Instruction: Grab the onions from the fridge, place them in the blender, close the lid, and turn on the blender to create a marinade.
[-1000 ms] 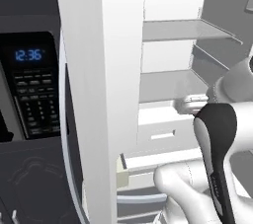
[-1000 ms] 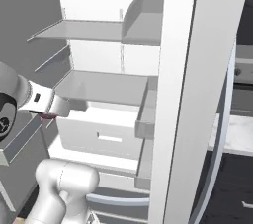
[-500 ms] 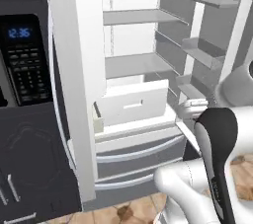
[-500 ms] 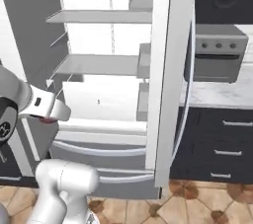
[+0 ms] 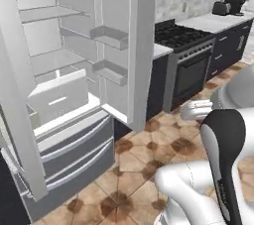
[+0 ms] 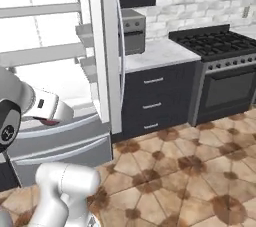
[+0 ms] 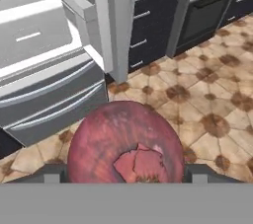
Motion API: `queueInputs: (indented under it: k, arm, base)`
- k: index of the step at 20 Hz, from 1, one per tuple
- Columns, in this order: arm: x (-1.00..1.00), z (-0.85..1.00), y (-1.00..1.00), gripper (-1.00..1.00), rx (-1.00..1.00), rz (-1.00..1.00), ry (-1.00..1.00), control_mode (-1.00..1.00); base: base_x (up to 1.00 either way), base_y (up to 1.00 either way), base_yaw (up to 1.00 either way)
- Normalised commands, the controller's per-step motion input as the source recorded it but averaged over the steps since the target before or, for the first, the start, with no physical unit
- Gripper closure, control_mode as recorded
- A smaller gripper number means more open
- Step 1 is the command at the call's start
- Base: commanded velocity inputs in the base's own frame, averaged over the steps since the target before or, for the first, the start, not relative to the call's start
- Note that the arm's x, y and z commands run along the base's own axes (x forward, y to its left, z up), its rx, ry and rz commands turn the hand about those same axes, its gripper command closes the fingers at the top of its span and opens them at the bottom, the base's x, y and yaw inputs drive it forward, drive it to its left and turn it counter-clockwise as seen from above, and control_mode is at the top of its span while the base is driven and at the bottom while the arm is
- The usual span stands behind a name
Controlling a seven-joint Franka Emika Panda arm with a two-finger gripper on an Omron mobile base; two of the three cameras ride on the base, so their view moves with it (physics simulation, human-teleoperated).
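A dark maroon-red onion point(image 7: 123, 141) sits close in the hand view, with my gripper point(image 7: 123, 172) shut on it and a dark fingertip on each side. In the right base view the gripper point(image 6: 52, 117) hangs in front of the fridge's lower drawers, a red sliver of onion point(image 6: 48, 120) under it. The pale fridge point(image 5: 59, 100) stands open, with white shelves, a white drawer and grey lower drawers; its open door point(image 5: 141, 45) juts toward me. The fridge point(image 6: 45, 56) is at the left of the right base view. The blender and the lid are out of view.
A black stove point(image 6: 220, 46) with an oven stands to the right of the fridge. Dark drawer cabinets point(image 6: 155, 96) under a pale counter point(image 6: 155, 51) lie between them. Small appliances point(image 5: 228, 3) sit on the far counter. Brown tiled floor point(image 6: 190, 171) spreads in front.
The whole picture has swung to the right with the base: the fridge slid left, the microwave left the view, and the stove and cabinets came in. The onion stays in the gripper.
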Motion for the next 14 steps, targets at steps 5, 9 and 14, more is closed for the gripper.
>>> queueInputs:
  k: [5,9,14]
  arm:
    - [0.00,0.00,0.00,1.00,0.00,0.00,0.00,1.00]
    - [0.00,0.00,0.00,1.00,0.00,0.00,0.00,1.00]
    - [0.00,0.00,0.00,1.00,0.00,0.00,0.00,1.00]
  base:
    - [-0.27,0.03,-0.94]
    - [-0.03,0.00,-0.98]
    - [0.00,0.00,-0.98]
